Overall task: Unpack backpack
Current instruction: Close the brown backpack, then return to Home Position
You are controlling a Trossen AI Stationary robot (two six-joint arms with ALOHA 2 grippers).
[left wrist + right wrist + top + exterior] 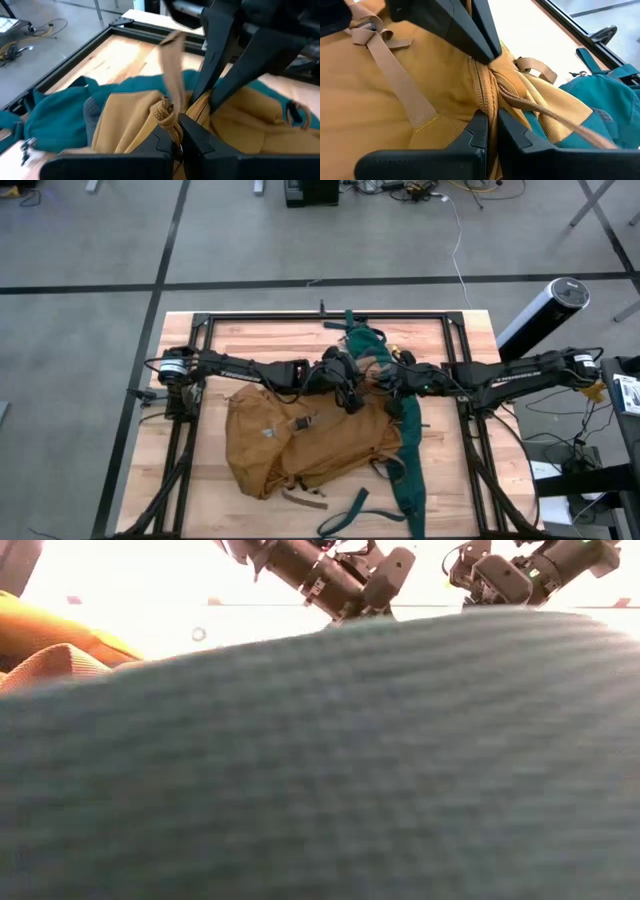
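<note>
At the backpack (300,445) mouth, your left gripper (176,134) holds the zipper's tan cord pull and your right gripper (490,120) pinches the tan fabric beside the zipper, likely to work the zipper.

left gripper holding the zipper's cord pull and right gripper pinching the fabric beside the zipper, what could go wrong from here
1. The right gripper pinches only a thin fold of the backpack, so the fabric may slip out when pulled.
2. A loose tan strap hangs by the fingers and could snag.
</note>
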